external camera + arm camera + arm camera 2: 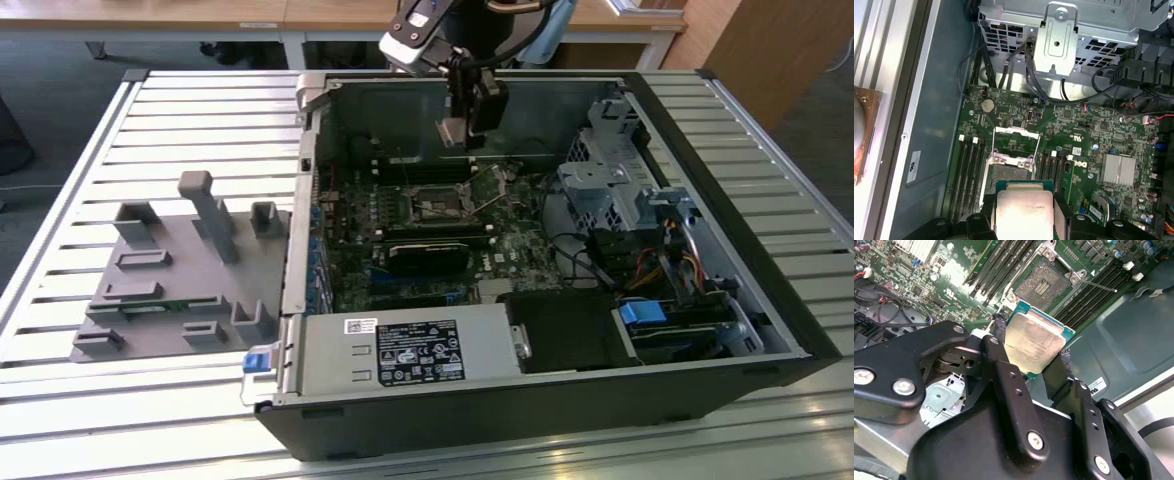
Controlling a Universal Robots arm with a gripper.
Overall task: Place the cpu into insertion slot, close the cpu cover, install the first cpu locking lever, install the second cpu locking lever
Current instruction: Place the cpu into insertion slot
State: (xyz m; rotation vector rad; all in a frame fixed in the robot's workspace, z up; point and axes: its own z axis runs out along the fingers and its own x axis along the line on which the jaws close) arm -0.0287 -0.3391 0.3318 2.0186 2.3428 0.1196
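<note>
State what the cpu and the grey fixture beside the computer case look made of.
The cpu: dull silvery metal lid with soft glare, on a green rim, probably circuit-board laminate. The grey fixture: matte, uniform grey blocks, likely plastic, though the look leaves it open.

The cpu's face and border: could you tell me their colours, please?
The cpu has a silvery-grey face and teal-green border, clearest in the second wrist view.

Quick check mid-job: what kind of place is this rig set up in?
Probably a robotics lab or workshop bench: an open computer case lies on a slatted metal table, a grey parts fixture sits beside it, and wooden desks stand behind.
</note>
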